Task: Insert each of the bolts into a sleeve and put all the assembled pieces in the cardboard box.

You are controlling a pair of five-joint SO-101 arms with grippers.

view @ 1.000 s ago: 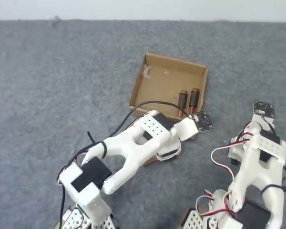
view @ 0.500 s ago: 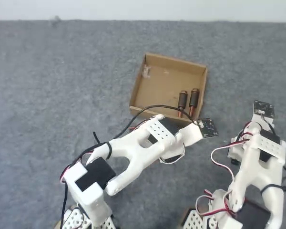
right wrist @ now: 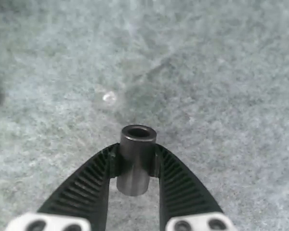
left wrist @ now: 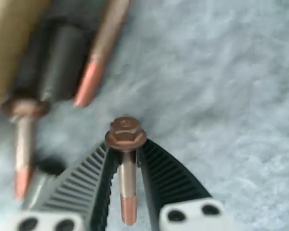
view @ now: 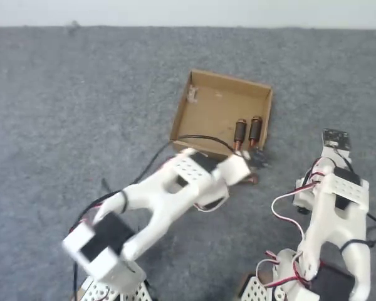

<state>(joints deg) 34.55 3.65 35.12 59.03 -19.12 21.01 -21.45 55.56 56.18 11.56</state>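
Note:
My left gripper (left wrist: 126, 145) is shut on a copper bolt (left wrist: 127, 168), whose hex head (left wrist: 126, 132) sticks out past the fingertips. Beyond it loose dark sleeves and bolts lie beside tan cardboard (left wrist: 12, 33). In the high view the left arm (view: 188, 182) ends at the near right corner of the cardboard box (view: 203, 113). Two assembled pieces (view: 247, 132) lie in the box. My right gripper (right wrist: 137, 151) is shut on a dark sleeve (right wrist: 137, 139), its open end pointing away, above the carpet. The right arm (view: 332, 194) stands to the right of the box.
Grey carpet (view: 81, 106) covers the whole table, with wide free room to the left of the box. A pale wall strip (view: 188, 12) runs along the far edge. Cables (view: 194, 139) loop over the left arm near the box's front wall.
The left arm has swung, and its tip pulled back from right of the box toward the box's near right corner. The right arm has shifted slightly left and farther away.

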